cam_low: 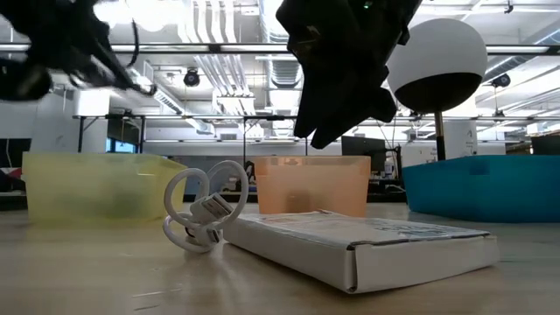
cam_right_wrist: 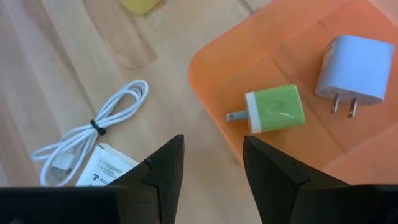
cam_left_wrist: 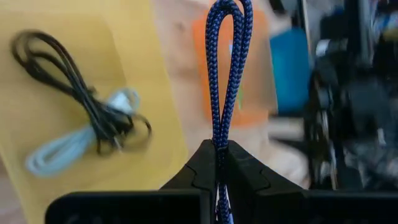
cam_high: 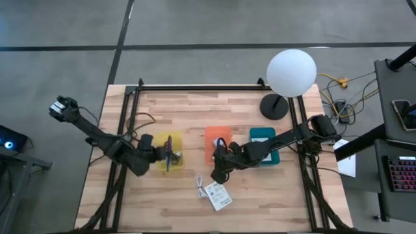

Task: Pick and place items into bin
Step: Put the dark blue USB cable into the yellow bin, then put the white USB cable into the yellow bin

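Left gripper (cam_left_wrist: 219,180): clamped on a blue braided cable (cam_left_wrist: 227,68) above the yellow bin (cam_high: 170,158); the cable's folded loop is pointed straight out past the fingertips.
Yellow bin contents: a black coiled cable (cam_left_wrist: 81,93) and a pale cable (cam_left_wrist: 68,140).
Orange bin (cam_right_wrist: 323,81): a green charger plug (cam_right_wrist: 273,109) and a lavender one (cam_right_wrist: 354,65) are held.
Right gripper (cam_right_wrist: 211,165): spread, empty, above the orange bin's near edge.
Table (cam_high: 260,208): a white cable (cam_right_wrist: 93,127) lies beside a white printed packet (cam_low: 367,241); its print cannot be read.

We are seeing bright, even light throughout — ceiling strip lights (cam_low: 210,31) are glaring white in the low view. In the left wrist view the background is blurring heavily; the blue braided cable (cam_left_wrist: 227,68) is staying sharp.
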